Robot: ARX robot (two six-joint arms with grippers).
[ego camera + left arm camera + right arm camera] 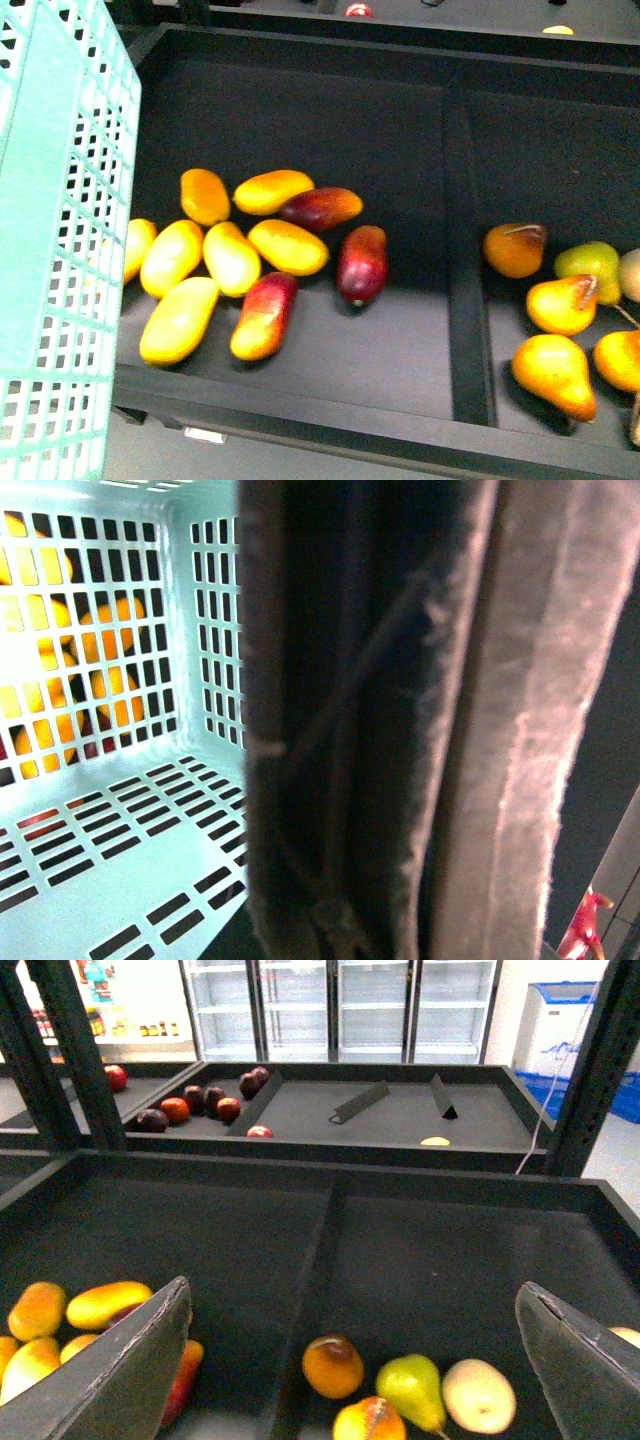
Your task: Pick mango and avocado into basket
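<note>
Front view, at a produce stand: yellow and red-blushed mangoes [288, 246] lie heaped in the left compartment of a black display tray [400, 340], just beside the turquoise basket [60, 200] at the robot's left. A divider [465, 250] separates them from the pears [555, 372] on the right. Left wrist view looks into the basket's bare slotted floor and walls, with mangoes glowing through the slots. Blurred grey parts of the left gripper [390, 730] sit hard against the lens, and whether its jaws are open or closed cannot be told. Right wrist view has the right gripper [350, 1285] hanging above the divider, jaws spread wide with nothing between them. Pears lie below it, and dark apples [200, 1100] rest on a far shelf [400, 1115].
</note>
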